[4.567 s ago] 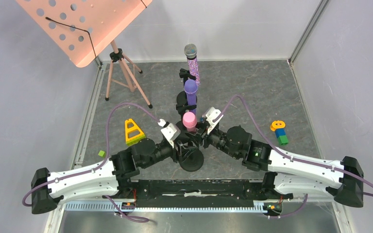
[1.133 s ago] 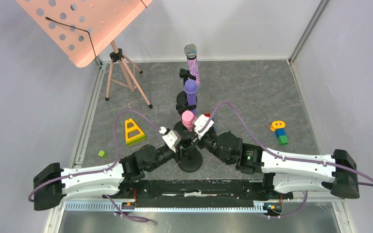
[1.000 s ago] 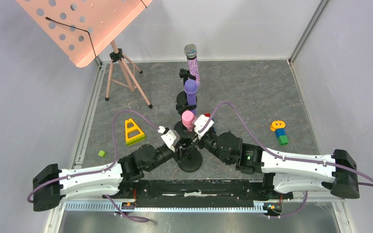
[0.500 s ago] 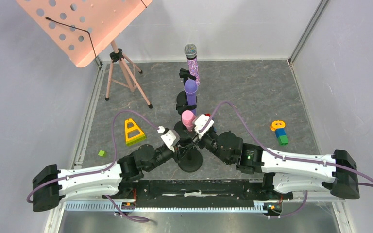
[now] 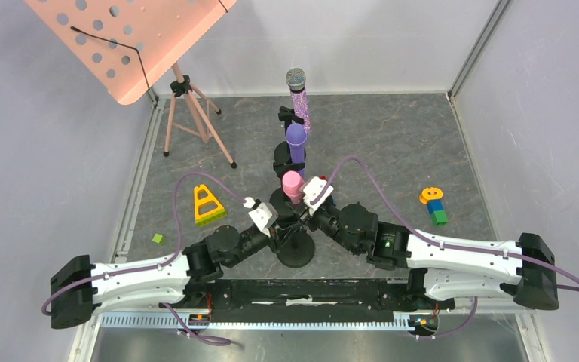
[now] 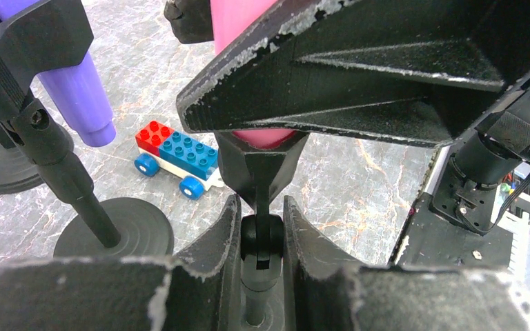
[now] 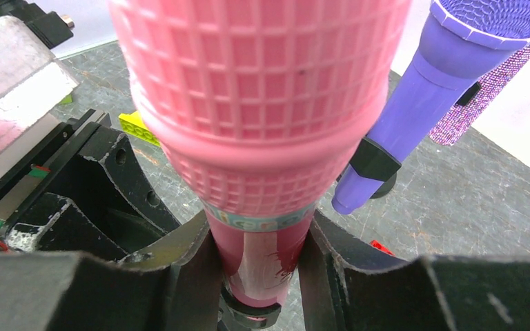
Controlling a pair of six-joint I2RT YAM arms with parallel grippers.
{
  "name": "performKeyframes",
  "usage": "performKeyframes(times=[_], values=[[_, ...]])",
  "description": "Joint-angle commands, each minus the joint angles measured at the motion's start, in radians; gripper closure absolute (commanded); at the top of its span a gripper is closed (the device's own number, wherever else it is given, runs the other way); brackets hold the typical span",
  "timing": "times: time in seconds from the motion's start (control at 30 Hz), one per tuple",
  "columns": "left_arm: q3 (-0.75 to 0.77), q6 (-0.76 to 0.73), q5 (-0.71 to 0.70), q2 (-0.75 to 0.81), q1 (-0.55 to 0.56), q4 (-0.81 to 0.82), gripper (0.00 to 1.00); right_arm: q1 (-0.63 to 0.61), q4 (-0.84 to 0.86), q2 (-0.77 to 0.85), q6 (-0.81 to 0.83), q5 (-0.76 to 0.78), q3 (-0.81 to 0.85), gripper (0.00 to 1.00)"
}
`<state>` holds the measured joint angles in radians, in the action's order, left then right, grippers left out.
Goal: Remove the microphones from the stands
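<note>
Right gripper clamps the upright microphone, left gripper pins the stand just beneath it: exit's straight up

Looked like a robotics lab test cell: boxed in by plain grey wall panels, floored with a marbled grey mat, fitted with bolted-down robot arms, and scattered with loose toy blocks.

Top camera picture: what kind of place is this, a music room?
Probably a robot test booth, not a real music room: plain walls box in two robot arms, beside colourful microphones on stands, a pink music stand and toy blocks.
</note>
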<state>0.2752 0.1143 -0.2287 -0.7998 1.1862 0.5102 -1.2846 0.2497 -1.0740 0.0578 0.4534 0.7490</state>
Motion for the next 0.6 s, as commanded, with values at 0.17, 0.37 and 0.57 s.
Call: performKeyframes(times=[0.17,0.37,0.57], values=[[-0.021,0.018,-0.028,-0.050,-0.002,-0.071,0.98,-0.004,0.208,0.079,-0.041,-0.055,0.053,0.88],[-0.018,0.012,-0.034,-0.049,-0.003,-0.085,0.98,-0.004,0.208,0.082,-0.038,-0.043,0.050,0.89],[-0.012,0.009,-0.034,-0.052,-0.003,-0.097,0.98,-0.004,0.203,0.086,-0.038,-0.043,0.055,0.90]])
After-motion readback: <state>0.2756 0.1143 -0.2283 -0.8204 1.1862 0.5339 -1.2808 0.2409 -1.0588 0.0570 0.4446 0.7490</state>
